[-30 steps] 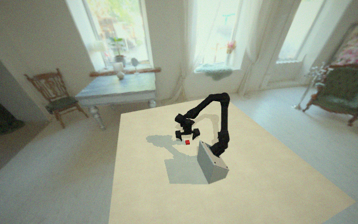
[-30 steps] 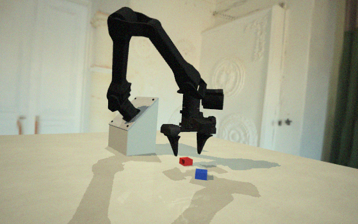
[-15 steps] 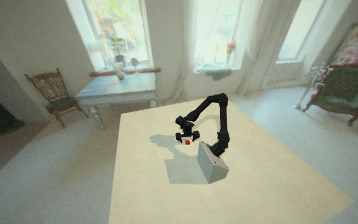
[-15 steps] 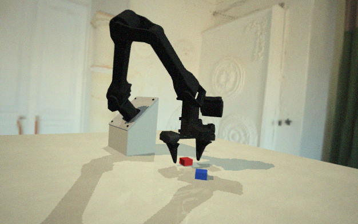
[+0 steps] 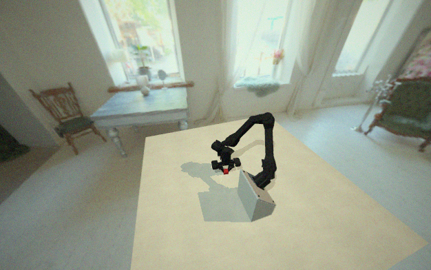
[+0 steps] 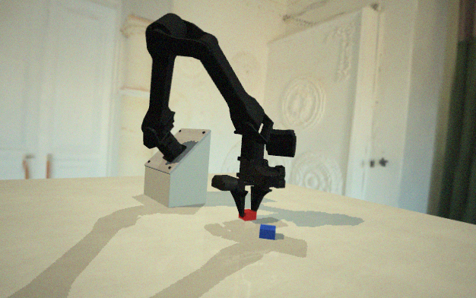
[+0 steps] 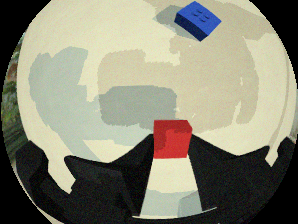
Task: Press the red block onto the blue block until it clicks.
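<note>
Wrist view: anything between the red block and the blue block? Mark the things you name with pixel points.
No other object: in the wrist view, only tabletop with shadows across it lies between the red block [image 6: 249, 215] [image 7: 171, 140] and the blue block [image 6: 267, 232] [image 7: 201, 19].

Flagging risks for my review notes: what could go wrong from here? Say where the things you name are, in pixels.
The end effector [image 5: 226, 171] [image 6: 248, 213] [image 7: 170, 137] has its fingertips at both sides of the red block [image 5: 226, 171] [image 6: 249, 215] [image 7: 171, 140], which seems to sit just past the tips in the wrist view; a shallow grip might let it slip or tilt when pressed. The blue block [image 6: 267, 232] [image 7: 199, 20] lies apart, looks turned relative to the red one, and nothing visible braces it, so it could slide or the studs could miss.
</note>
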`<state>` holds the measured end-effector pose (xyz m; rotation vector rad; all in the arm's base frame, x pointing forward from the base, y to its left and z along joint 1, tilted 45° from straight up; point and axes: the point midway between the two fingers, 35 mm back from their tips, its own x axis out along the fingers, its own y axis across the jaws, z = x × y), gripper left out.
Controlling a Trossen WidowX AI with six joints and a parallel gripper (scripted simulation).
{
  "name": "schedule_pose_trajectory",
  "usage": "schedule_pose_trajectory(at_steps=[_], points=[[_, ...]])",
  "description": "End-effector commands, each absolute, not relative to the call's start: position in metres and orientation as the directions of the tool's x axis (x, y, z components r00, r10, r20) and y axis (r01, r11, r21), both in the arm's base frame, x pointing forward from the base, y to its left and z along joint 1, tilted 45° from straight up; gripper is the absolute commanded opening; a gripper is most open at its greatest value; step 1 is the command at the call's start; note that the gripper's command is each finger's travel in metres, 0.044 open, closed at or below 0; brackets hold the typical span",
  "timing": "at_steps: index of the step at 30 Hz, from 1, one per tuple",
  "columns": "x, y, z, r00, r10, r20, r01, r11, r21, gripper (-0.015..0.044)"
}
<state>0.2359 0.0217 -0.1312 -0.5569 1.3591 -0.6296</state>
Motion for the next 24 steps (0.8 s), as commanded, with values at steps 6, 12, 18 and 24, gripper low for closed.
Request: schedule_pose_trajectory(at_steps=[6,12,18,24], points=[[0.236,0.021,-0.131,0.097,-0.7,-0.708,0.087,0.714,-0.694,0.0078],[0.239,0.031,-0.124,0.126,-0.685,-0.717,0.122,0.728,-0.674,0.0],[0.239,0.046,-0.113,0.124,-0.681,-0.722,0.118,0.732,-0.671,0.0],[0.237,0.066,-0.096,0.116,-0.681,-0.723,0.107,0.732,-0.673,0.0]])
